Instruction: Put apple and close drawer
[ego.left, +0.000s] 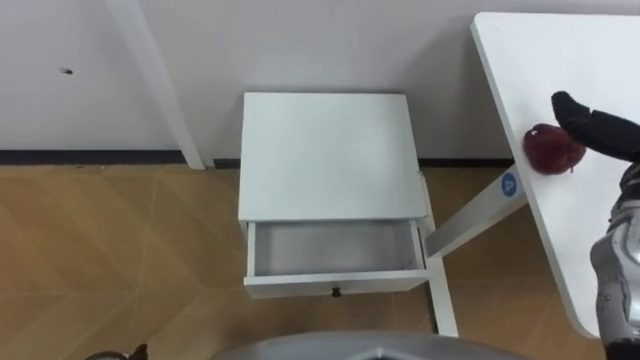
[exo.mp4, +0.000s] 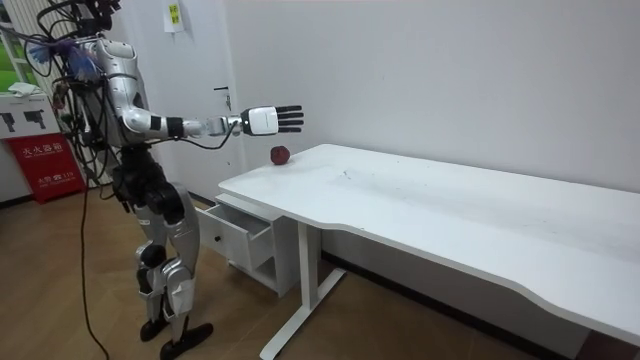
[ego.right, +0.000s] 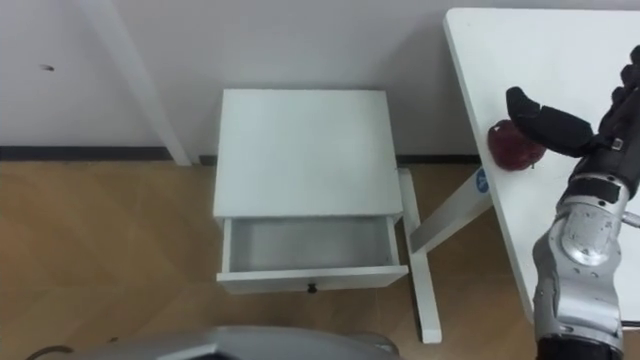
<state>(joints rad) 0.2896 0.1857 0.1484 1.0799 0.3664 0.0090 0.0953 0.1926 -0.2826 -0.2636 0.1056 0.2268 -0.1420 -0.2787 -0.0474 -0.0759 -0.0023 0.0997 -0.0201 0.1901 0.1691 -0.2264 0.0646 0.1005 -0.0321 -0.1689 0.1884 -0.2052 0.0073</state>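
A dark red apple (ego.left: 548, 150) lies near the left edge of the white desk (ego.left: 540, 60), on my right. My right hand (ego.right: 575, 130) hovers open just above and beside it, thumb stretched over its upper right side, fingers straight. In the room view the right hand (exo.mp4: 265, 121) is held a little above the apple (exo.mp4: 281, 155), not touching. Straight ahead stands a small white nightstand (ego.left: 325, 155). Its drawer (ego.left: 335, 284) is pulled out and holds nothing.
The desk's slanted white leg (ego.left: 470, 215) and foot (ego.left: 440, 300) stand close to the nightstand's right side. A white wall with a dark skirting board (ego.left: 90, 157) runs behind. Wooden floor (ego.left: 110, 250) spreads to the left of the nightstand.
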